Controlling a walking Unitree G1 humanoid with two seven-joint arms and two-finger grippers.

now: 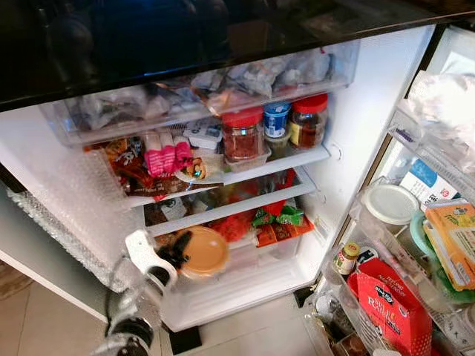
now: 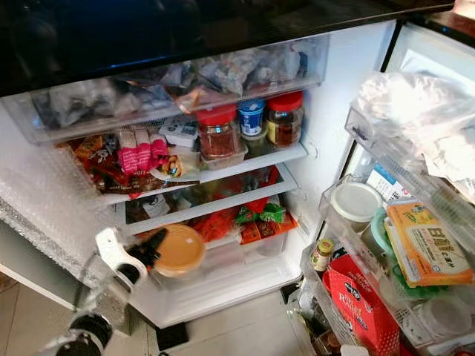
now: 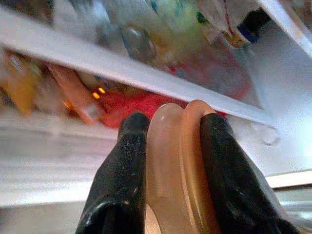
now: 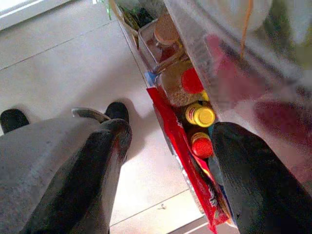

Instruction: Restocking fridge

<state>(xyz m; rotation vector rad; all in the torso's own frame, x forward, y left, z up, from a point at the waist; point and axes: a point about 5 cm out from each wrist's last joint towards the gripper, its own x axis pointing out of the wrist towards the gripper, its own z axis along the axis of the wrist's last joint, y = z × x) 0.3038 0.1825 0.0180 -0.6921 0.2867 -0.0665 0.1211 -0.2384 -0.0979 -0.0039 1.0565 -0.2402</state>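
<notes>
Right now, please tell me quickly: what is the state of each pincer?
Left pincer: shut on the orange lid, in front of the lower part of the fridge.
Right pincer: open, holding nothing, beside the door shelves.

Pale beige tiled floor (image 4: 63, 53) with thin grout lines spreads beneath the black fingers, brightly lit. A white cabinet panel (image 1: 44, 278) stands beside the open fridge, and a glossy black reflective surface (image 1: 148, 37) spans overhead.
</notes>
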